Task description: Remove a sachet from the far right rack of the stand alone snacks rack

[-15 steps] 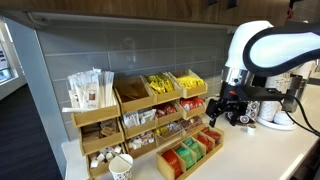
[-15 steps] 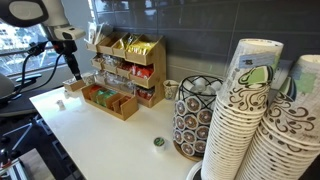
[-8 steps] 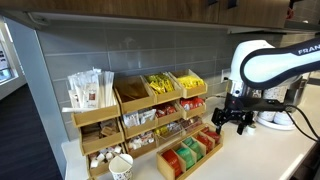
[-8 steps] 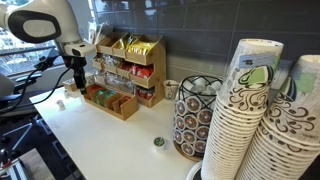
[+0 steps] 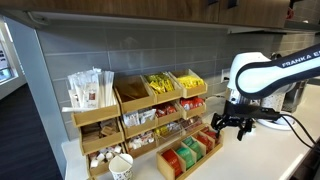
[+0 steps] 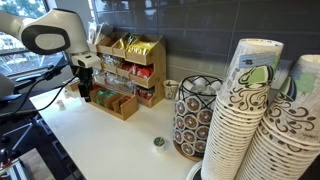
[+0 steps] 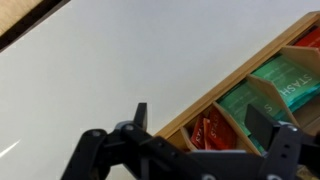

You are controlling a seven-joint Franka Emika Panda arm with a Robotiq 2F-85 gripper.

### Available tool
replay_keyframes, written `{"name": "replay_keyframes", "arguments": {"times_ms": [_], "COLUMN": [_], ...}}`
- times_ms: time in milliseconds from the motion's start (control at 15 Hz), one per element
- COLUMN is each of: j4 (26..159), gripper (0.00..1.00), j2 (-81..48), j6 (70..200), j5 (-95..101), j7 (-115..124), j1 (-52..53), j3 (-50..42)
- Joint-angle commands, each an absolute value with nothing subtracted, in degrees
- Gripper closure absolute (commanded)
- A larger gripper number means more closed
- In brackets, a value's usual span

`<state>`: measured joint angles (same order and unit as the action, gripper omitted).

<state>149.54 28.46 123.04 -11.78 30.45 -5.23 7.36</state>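
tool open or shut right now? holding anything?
Open, empty. Wrist view shows the tool with fingers spread wide, nothing gripped between them; the red sachets sit in the end slot beyond.

i'm seeing the stand alone snacks rack (image 7: pixel 262 60) showing as pale, matt wood with a plain sanded look, and the sachet (image 7: pixel 212 130) in it is gleaming like glossy red foil or plastic, as are the green packets (image 7: pixel 285 82) beside it. the counter (image 7: pixel 110 70) is looking smooth, white and faintly reflective. my gripper (image 7: pixel 200 120) is reading as matt black, the arm (image 5: pixel 262 72) as glossy white plastic.
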Motion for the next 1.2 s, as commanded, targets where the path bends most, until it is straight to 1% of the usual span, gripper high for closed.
{"name": "replay_keyframes", "arguments": {"times_ms": [0,133,333,533,733,1133], "j4": [149.47,149.47,153.6,156.0,157.5,157.13], "gripper": [0.0,0.0,0.0,0.0,0.0,0.0], "j2": [28.43,28.43,27.73,26.2,24.76,21.51], "j6": [122.98,123.0,136.11,143.84,147.83,149.5], "j5": [-11.48,-11.48,-12.08,-12.65,-10.59,-7.07], "j7": [30.7,30.73,38.97,45.52,51.38,61.77], "j1": [-4.72,-4.72,-6.45,-6.75,-8.23,-11.39], "j3": [6.85,6.85,8.47,8.42,8.76,9.2]}}
